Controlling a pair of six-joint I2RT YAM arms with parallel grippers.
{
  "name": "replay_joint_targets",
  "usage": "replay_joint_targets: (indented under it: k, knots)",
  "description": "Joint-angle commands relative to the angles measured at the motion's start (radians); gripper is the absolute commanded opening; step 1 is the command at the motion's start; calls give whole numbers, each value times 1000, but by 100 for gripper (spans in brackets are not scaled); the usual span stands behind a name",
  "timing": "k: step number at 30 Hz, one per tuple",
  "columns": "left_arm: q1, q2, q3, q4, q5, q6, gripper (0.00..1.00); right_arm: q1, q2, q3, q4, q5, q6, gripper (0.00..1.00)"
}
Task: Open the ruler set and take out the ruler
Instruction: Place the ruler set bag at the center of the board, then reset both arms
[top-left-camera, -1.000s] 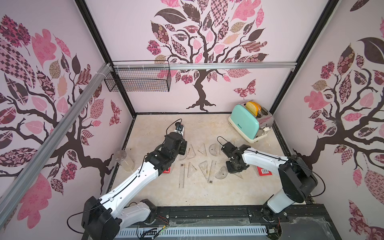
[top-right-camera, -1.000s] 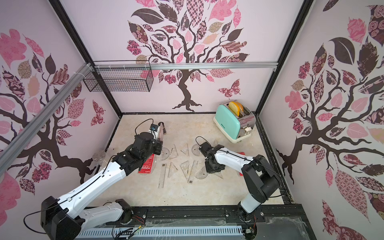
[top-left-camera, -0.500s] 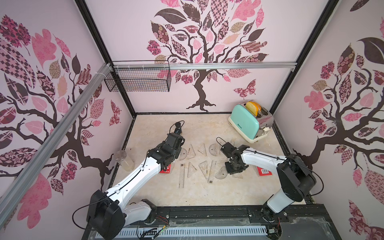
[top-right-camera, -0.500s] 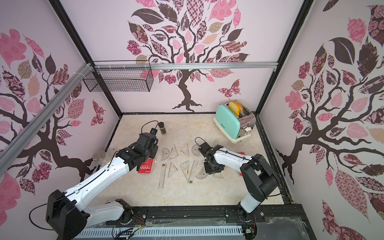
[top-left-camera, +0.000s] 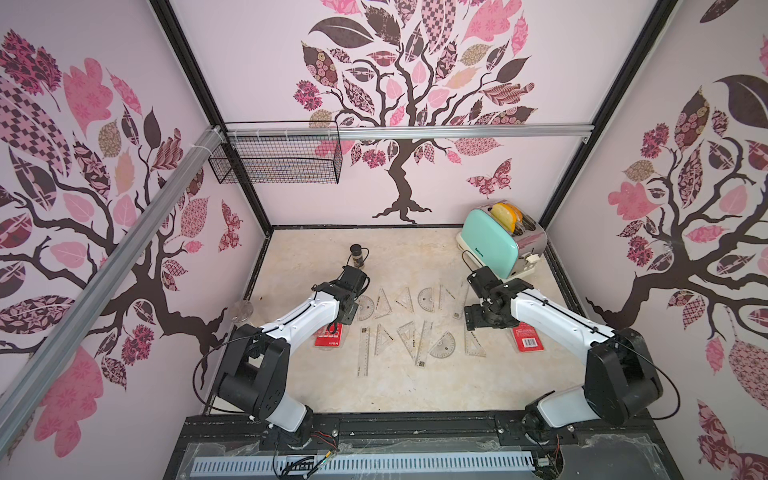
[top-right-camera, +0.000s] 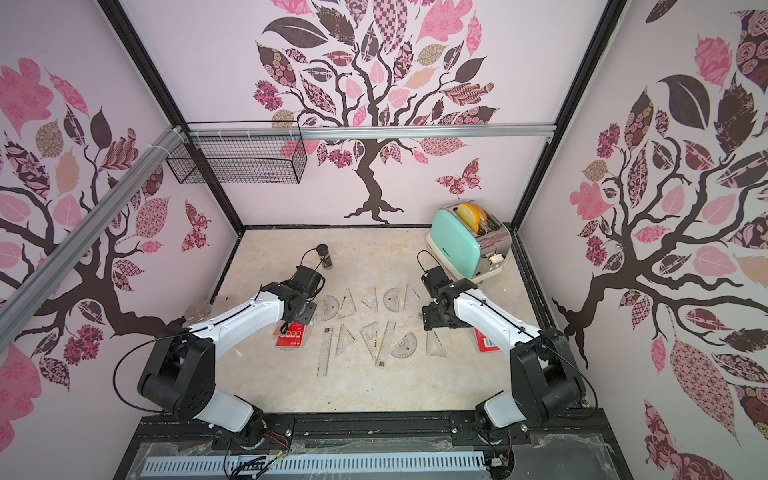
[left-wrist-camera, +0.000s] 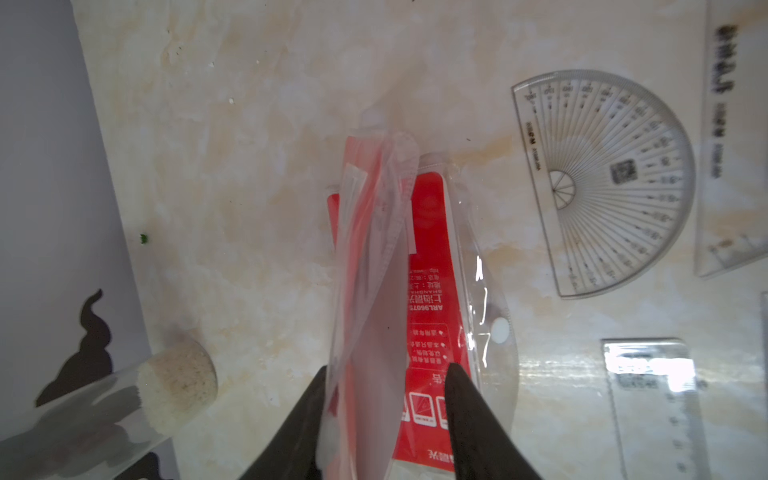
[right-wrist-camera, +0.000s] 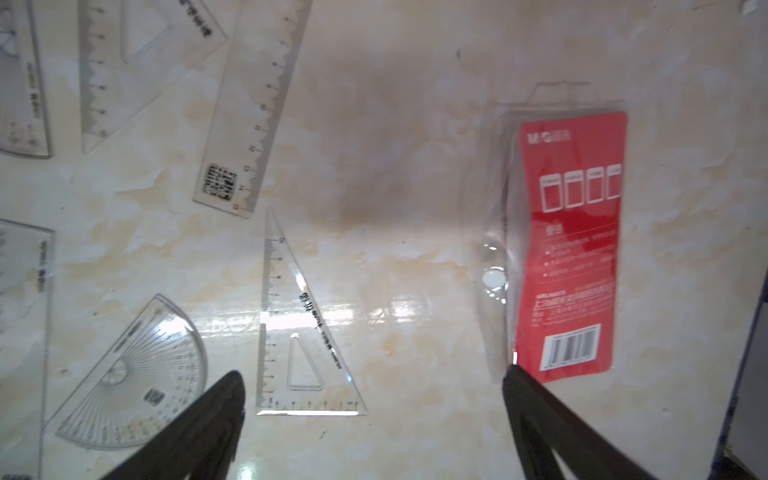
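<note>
Under the left gripper (left-wrist-camera: 387, 368), the red ruler set pouch (left-wrist-camera: 428, 257) lies on the table (left-wrist-camera: 249, 166), its clear flap (left-wrist-camera: 374, 257) standing between half-parted fingers (left-wrist-camera: 305, 419), unpinched. Right gripper (right-wrist-camera: 372, 372) gapes wide, empty, beside a set square (right-wrist-camera: 291, 332). We'd pin the pouch's closed end, then pull along the opening, slowly.

The ruler set (left-wrist-camera: 428, 291) is red, the toaster (top-left-camera: 492, 245) mint, the table (top-left-camera: 395, 386) beige-marbled.

Red packet (top-left-camera: 330, 338) partly beneath left arm (top-left-camera: 299, 322)
</note>
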Motion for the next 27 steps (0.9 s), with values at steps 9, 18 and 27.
replay_joint_targets:
  k: [9,18,27]
  knots:
    - [63,-309,-58,190,181,-6,97,-96,-230,-61,389,117,-92,99]
    - [78,-359,-75,198,190,-7,97,-189,-431,-142,551,124,-115,99]
    - [249,-329,-126,286,493,-154,97,-188,-380,-125,535,38,-97,99]
